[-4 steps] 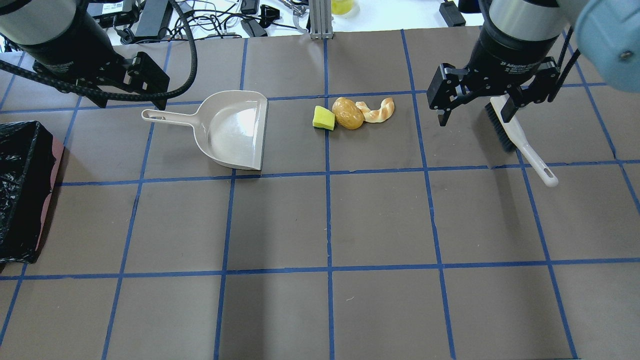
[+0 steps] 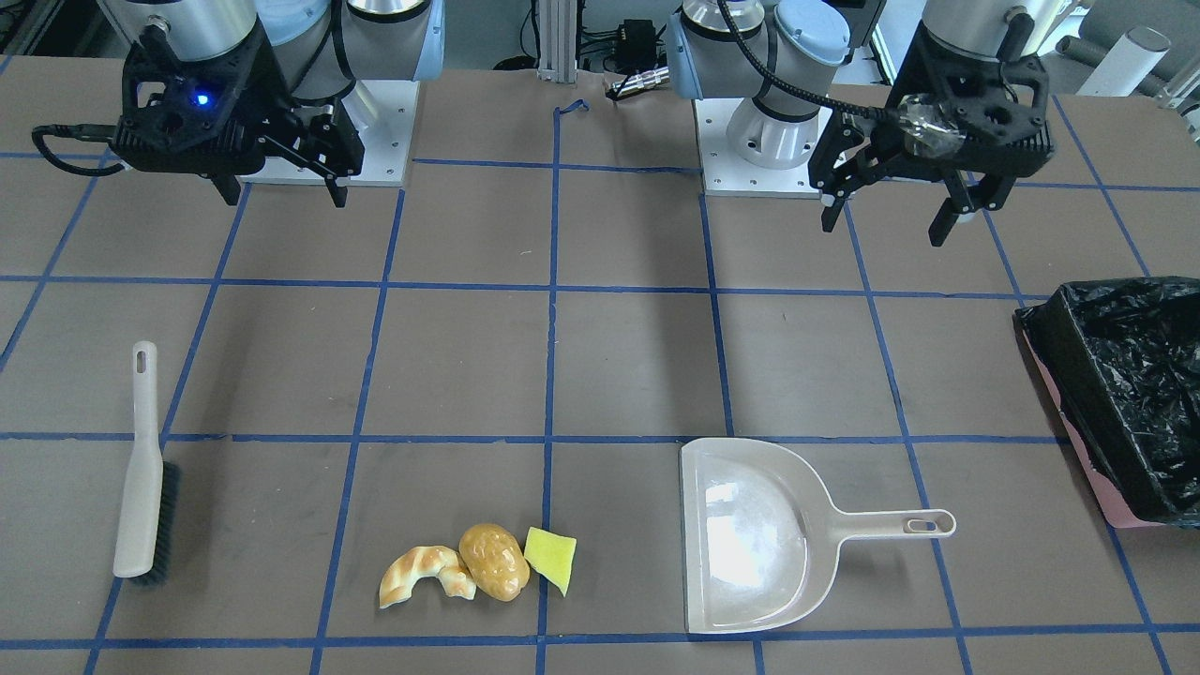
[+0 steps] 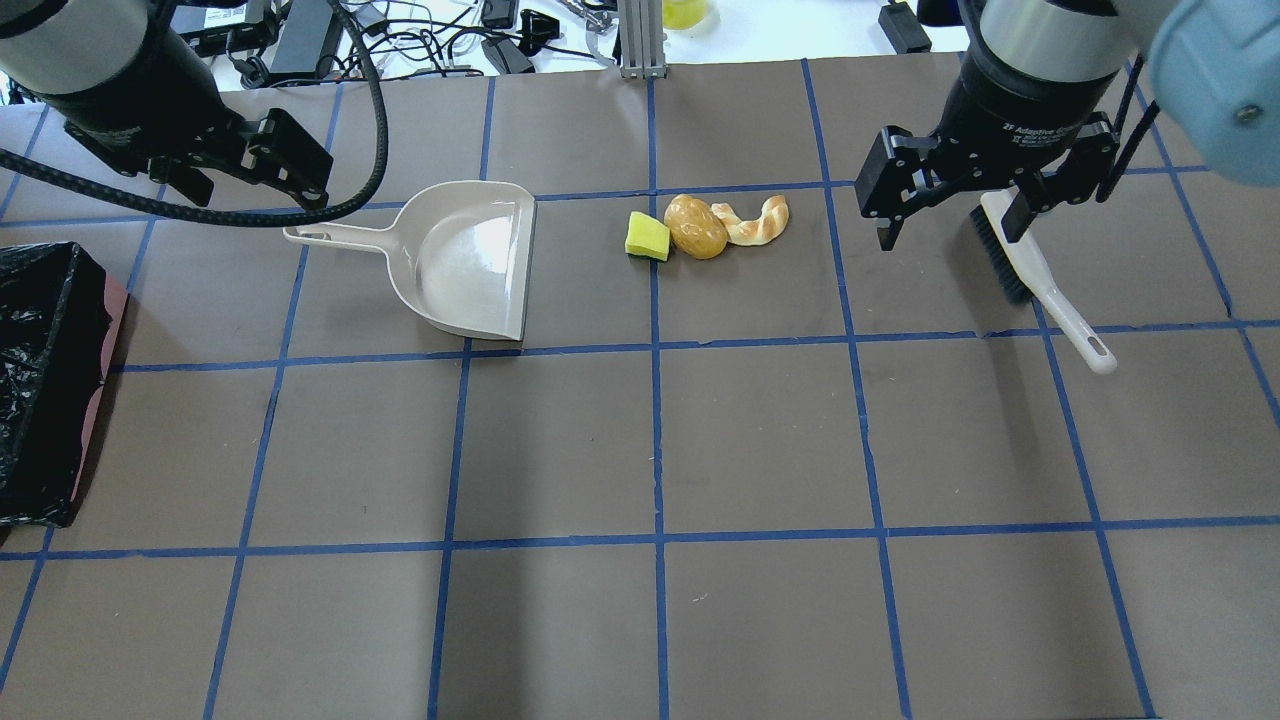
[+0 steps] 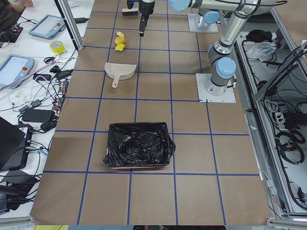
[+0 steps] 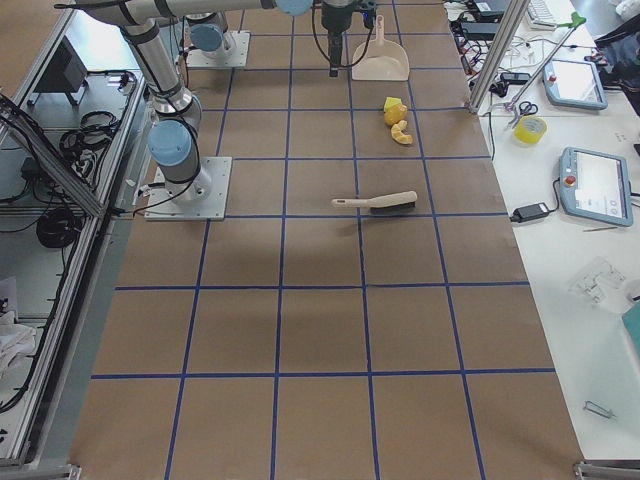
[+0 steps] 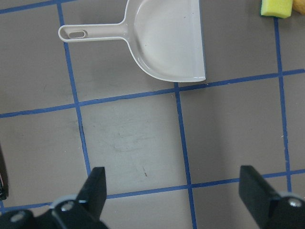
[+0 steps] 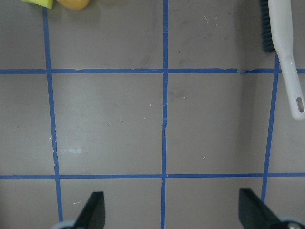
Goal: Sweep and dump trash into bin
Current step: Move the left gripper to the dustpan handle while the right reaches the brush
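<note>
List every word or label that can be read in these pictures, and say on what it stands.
"2F Adaptive": printed on the body of the right gripper, in the overhead view; the letters after it are hidden.
White label on the black box, at the overhead view's top left: too blurred to read.

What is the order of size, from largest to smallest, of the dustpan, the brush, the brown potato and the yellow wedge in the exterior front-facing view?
1. dustpan
2. brush, nearly as long but much slimmer
3. potato
4. yellow wedge, only slightly smaller than the potato
</note>
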`<state>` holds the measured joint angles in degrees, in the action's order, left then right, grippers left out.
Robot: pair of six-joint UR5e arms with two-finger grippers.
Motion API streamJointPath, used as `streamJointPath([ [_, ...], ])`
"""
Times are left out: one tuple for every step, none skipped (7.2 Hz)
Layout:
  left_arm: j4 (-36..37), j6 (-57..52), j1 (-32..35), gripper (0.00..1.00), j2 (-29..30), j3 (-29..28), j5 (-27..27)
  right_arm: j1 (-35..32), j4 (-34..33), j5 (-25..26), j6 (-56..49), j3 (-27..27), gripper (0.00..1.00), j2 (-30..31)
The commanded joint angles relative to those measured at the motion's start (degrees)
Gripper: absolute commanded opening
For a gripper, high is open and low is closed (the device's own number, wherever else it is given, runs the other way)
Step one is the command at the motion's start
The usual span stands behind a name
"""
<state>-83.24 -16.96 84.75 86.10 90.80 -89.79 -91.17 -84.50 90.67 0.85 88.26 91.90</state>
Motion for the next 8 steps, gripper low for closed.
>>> streamJointPath([
  [5.1,-14.9,-2.7,1.0,1.7,2.9,-0.2,8.0,-1.7,-0.7,-8.2,3.5,1.0,-1.4],
  [5.0,-25.6,-7.4,1.0,2.9,3.6,0.1,12.0,-5.4,0.0,-10.7,6.5,1.0,-2.9],
  [5.0,-37.1,-10.9,1.0,5.5,3.7,0.2,14.7,-11.6,1.6,-15.9,9.5,0.99,-5.9],
  [5.6,-42.7,-11.8,1.0,8.6,3.4,0.3,17.6,-17.6,3.1,-20.6,12.0,0.99,-8.5],
  [8.3,-50.3,-11.8,1.0,12.8,2.9,0.1,20.1,-21.5,2.9,-26.2,13.6,0.99,-10.8],
  [13.8,-58.4,-11.8,1.0,17.4,2.5,-0.4,21.9,-25.6,3.1,-31.3,14.5,0.95,-14.0],
  [14.3,-70.5,-11.8,1.0,20.8,1.1,-0.3,22.3,-27.0,4.3,-32.5,14.9,0.91,-16.0],
  [14.2,-82.7,-11.8,1.0,23.8,-2.5,-0.3,22.5,-26.9,7.0,-33.1,15.9,0.87,-17.2],
])
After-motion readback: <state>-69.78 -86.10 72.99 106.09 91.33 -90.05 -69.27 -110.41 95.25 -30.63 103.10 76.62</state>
